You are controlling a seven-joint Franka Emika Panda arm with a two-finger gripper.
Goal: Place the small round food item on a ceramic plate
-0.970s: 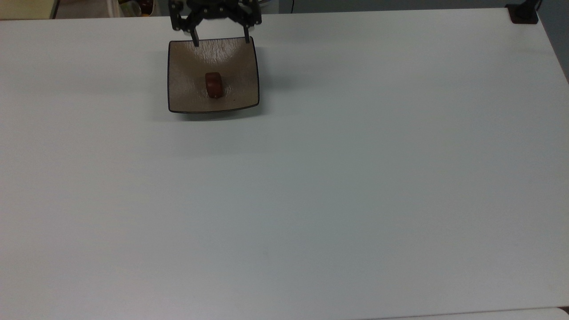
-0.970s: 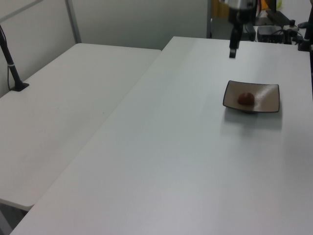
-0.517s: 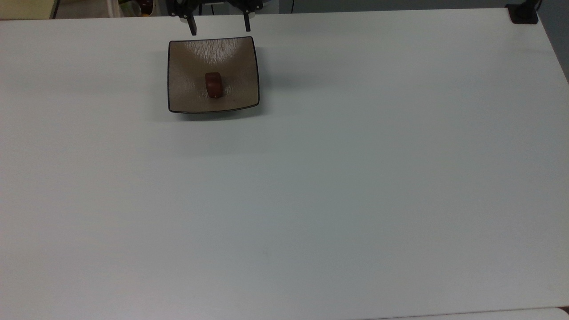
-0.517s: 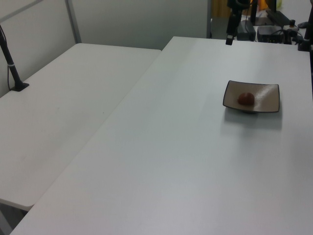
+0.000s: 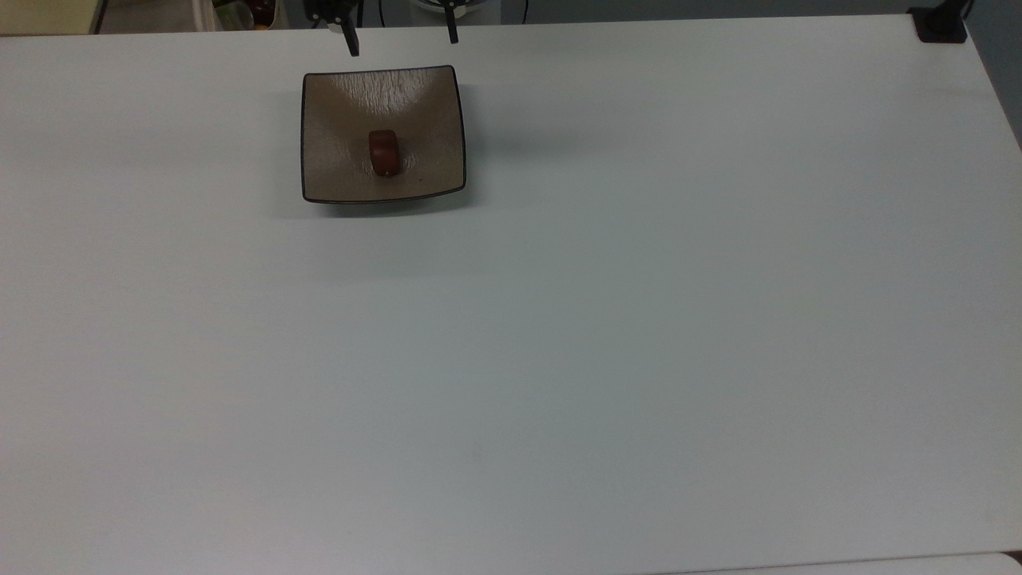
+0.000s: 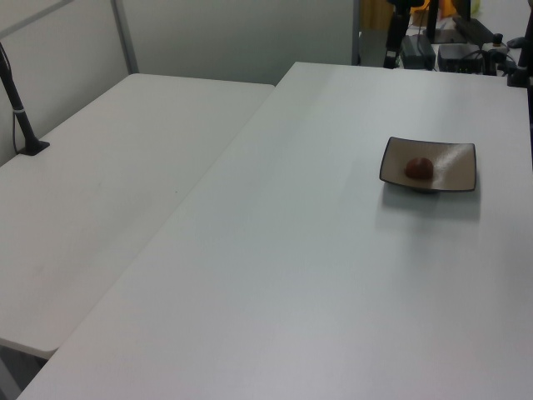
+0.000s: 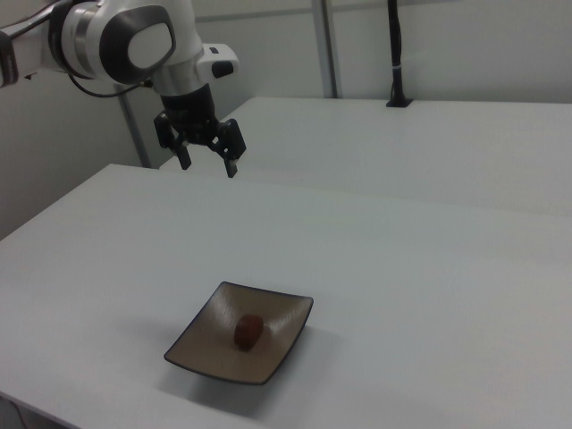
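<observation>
The small round food item [image 5: 384, 152] [image 6: 419, 167] [image 7: 248, 330], a glossy reddish-brown lump, lies in the middle of the ceramic plate [image 5: 343, 172] [image 6: 456, 171] [image 7: 207, 344], a square tan dish with a dark rim. My gripper [image 7: 208, 164] hangs open and empty high above the table, well away from the plate. In the top view its fingertips [image 5: 350, 45] show at the upper edge, just beyond the plate's far rim. In the left view one finger [image 6: 390, 52] shows at the upper edge.
The white table [image 5: 607, 319] stretches wide around the plate. A second white table [image 6: 108, 192] adjoins it. A black post base [image 5: 938, 24] stands at the top view's upper right corner. Dark equipment [image 6: 466, 50] sits beyond the table's far end.
My open gripper has risen and drawn back from over the plate's far rim toward the top view's upper edge. The food item and plate have stayed still.
</observation>
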